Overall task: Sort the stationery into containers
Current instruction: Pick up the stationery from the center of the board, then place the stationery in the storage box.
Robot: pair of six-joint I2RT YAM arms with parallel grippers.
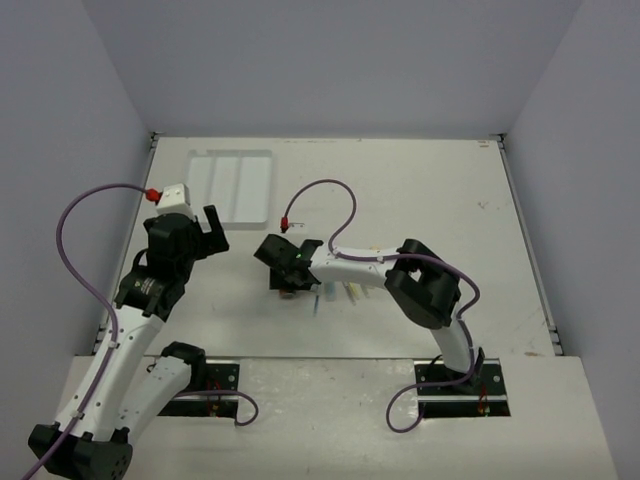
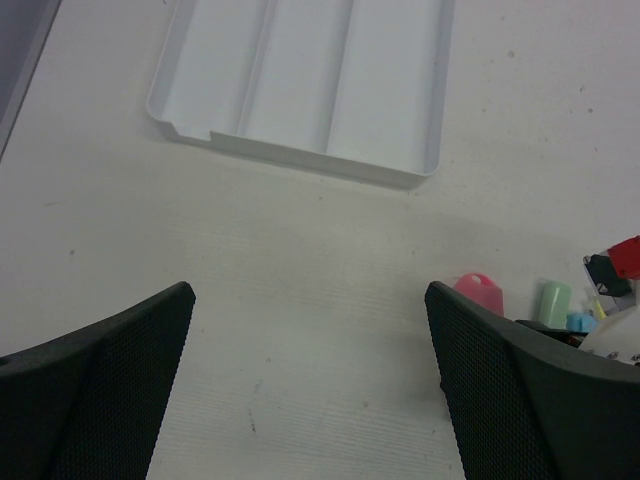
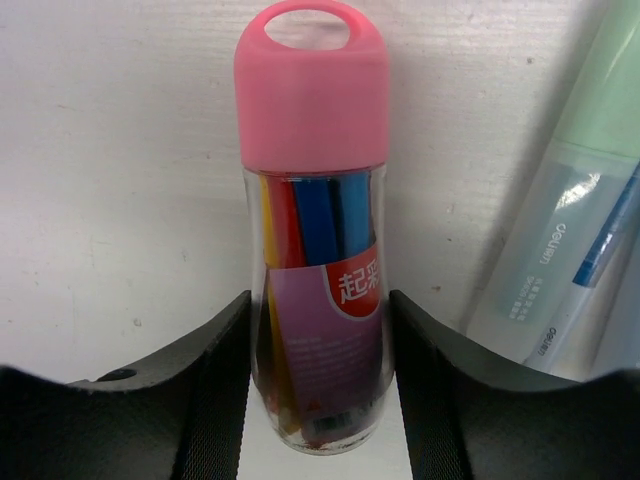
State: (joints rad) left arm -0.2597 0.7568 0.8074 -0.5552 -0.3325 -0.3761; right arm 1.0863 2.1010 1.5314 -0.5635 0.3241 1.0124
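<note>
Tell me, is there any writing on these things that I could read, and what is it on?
"起彩": white characters on the red patch of the pink-capped tube; the label curves out of sight after them.
"deli": printed along the clear barrel of the green-capped pen and on the slim blue-and-white pen beside it.
The fine white print on the tube's purple label is too blurred to read.
The top and left wrist views show no readable text.

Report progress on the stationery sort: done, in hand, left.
Done: nothing; the white tray shows only empty compartments. In hand: the right gripper has its fingers flanking the pink-capped tube, apparently touching it, on the table. Left: that tube and the green-capped pen beside it, at least; the left gripper is open, holding nothing.
</note>
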